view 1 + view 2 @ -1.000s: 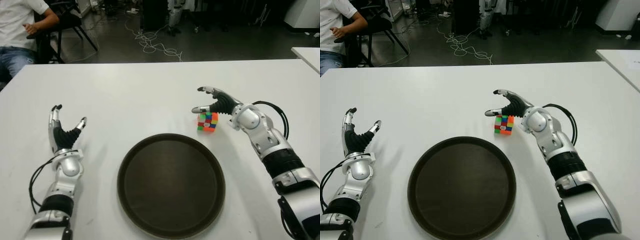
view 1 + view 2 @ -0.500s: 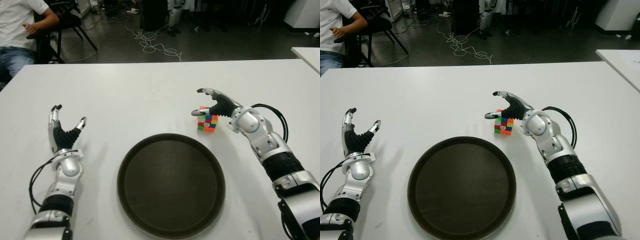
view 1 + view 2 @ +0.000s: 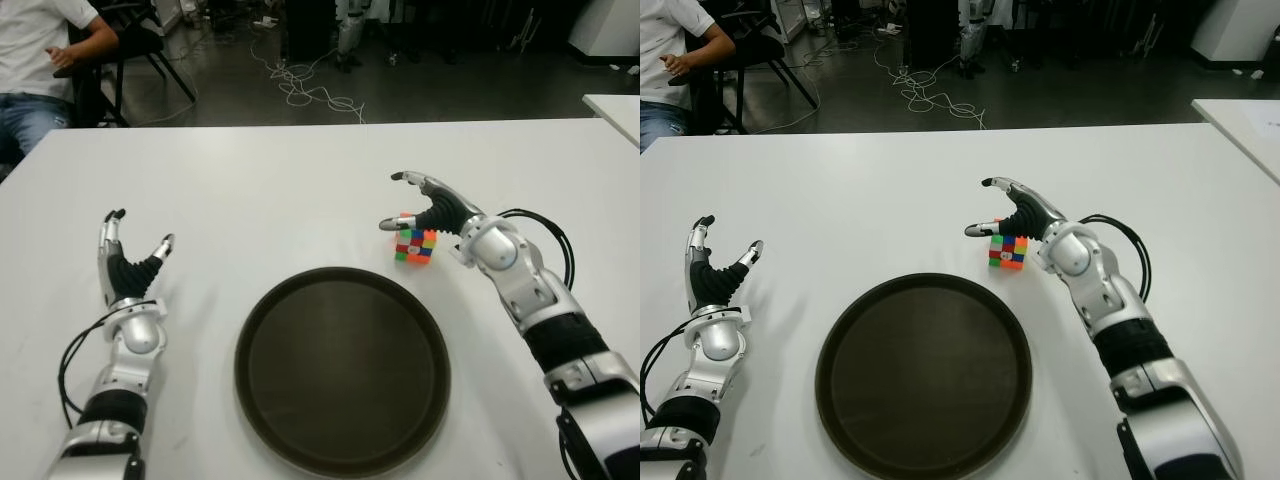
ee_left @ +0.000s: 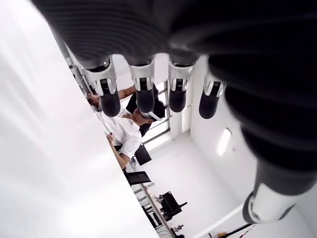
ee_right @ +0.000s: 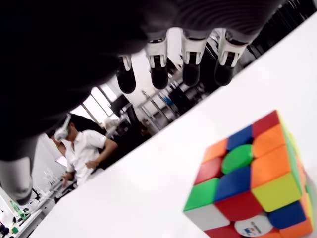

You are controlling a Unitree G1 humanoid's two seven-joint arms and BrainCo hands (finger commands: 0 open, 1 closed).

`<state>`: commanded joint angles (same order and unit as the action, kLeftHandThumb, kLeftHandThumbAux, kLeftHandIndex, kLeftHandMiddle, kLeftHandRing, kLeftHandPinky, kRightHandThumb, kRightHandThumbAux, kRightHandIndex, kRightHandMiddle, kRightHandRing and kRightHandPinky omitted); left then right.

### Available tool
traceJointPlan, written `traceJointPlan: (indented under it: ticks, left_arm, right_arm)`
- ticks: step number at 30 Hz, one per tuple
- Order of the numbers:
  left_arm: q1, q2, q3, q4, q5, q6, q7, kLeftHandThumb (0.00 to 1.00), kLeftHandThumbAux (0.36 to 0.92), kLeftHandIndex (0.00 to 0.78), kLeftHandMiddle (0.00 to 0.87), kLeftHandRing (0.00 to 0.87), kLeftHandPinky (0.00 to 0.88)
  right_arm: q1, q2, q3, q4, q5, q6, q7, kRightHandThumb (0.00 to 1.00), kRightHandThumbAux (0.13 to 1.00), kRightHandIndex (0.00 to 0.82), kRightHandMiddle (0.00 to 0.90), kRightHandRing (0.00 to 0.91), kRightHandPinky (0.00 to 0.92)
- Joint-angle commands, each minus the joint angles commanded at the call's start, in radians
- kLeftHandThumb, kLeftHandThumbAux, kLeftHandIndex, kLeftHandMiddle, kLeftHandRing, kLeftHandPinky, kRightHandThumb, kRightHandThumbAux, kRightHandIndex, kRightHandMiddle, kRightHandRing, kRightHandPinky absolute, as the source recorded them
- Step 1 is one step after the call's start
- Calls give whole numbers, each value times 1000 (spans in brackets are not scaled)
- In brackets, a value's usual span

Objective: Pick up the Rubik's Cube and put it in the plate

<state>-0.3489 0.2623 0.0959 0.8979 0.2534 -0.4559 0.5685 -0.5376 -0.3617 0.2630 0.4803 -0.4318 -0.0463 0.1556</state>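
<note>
The Rubik's Cube (image 3: 415, 243) stands on the white table (image 3: 300, 190), just beyond the far right rim of the round dark plate (image 3: 342, 368). My right hand (image 3: 415, 205) hovers over the cube with fingers spread; its thumb reaches past the cube's left side and the fingers arch above it. In the right wrist view the cube (image 5: 250, 183) sits apart from the extended fingertips (image 5: 190, 64), with no finger on it. My left hand (image 3: 128, 255) shows at the left of the plate, fingers upright and spread, holding nothing.
A seated person (image 3: 45, 60) in a white shirt is beyond the table's far left corner, beside a black chair (image 3: 140, 45). Cables (image 3: 300, 85) lie on the dark floor behind. Another white table's corner (image 3: 615, 105) shows at the far right.
My right hand has crept a little leftward over the cube. The cube, plate and left hand have stayed in place.
</note>
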Motion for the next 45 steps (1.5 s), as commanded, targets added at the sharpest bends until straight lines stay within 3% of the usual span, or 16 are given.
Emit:
traceJointPlan:
  ticks: [3, 9, 14, 20, 29, 45]
  left_arm:
    - [0, -1, 0, -2, 1, 0, 1, 0, 653, 18, 27, 9, 21]
    - [4, -2, -3, -15, 6, 12, 4, 0, 658, 19, 24, 4, 15]
    - [3, 2, -6, -12, 13, 12, 5, 0, 654, 19, 21, 0, 7]
    - [3, 2, -7, -13, 14, 19, 5, 0, 682, 20, 31, 9, 11]
    - [5, 0, -5, -15, 7, 12, -3, 0, 682, 23, 29, 9, 20]
    - [2, 0, -3, -10, 4, 18, -3, 0, 681, 13, 18, 2, 24]
  right_arm:
    - [-18, -6, 10, 38, -25, 14, -2, 0, 454, 1, 2, 16, 24]
    - [-87, -18, 9, 228, -29, -25, -6, 0, 442, 0, 0, 1, 3]
    - [-108, -8, 12, 262, -24, 1, 19, 0, 449, 0, 0, 5, 12]
    - [-116, -6, 9, 272, -15, 13, 42, 0, 462, 0, 0, 3, 1]
    - [-121, -4, -7, 278, 17, 10, 63, 0, 469, 0, 0, 0, 0]
    - [-118, -13, 5, 250, 1, 32, 66, 0, 458, 0, 2, 2, 0]
